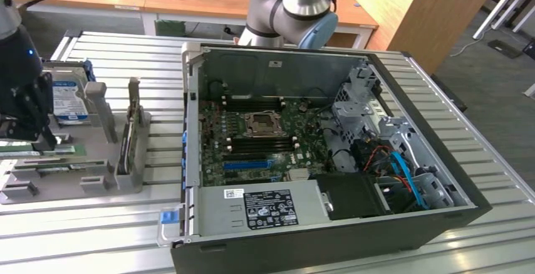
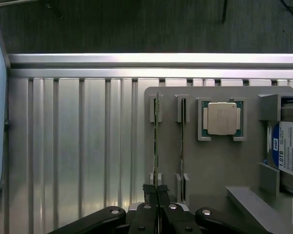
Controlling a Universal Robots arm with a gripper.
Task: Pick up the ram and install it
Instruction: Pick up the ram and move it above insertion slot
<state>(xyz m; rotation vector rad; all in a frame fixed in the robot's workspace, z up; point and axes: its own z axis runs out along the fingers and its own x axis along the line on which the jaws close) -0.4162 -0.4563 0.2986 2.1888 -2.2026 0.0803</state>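
The ram (image 2: 156, 141) is a thin green stick held on its edge above the grey holder (image 2: 219, 175). My gripper (image 2: 157, 191) is closed near the middle of it, its dark fingers (image 2: 147, 191) pressed against both faces of the stick. The stick is out of its slot. In the exterior view my gripper (image 1: 37, 139) hangs low over the holder (image 1: 92, 173) at that view's left. The open computer case (image 1: 334, 161) lies in the middle, with long dark memory slots (image 1: 259, 142) beside the processor socket (image 1: 260, 123) on the motherboard.
A second thin stick (image 2: 182, 146) stands in the neighbouring slot. The silver-topped processor (image 2: 221, 118) and the blue-labelled hard drive (image 2: 289, 156) also rest in the holder. The case's raised wall (image 1: 190, 123) stands between holder and motherboard. The table is slatted metal (image 1: 100, 224).
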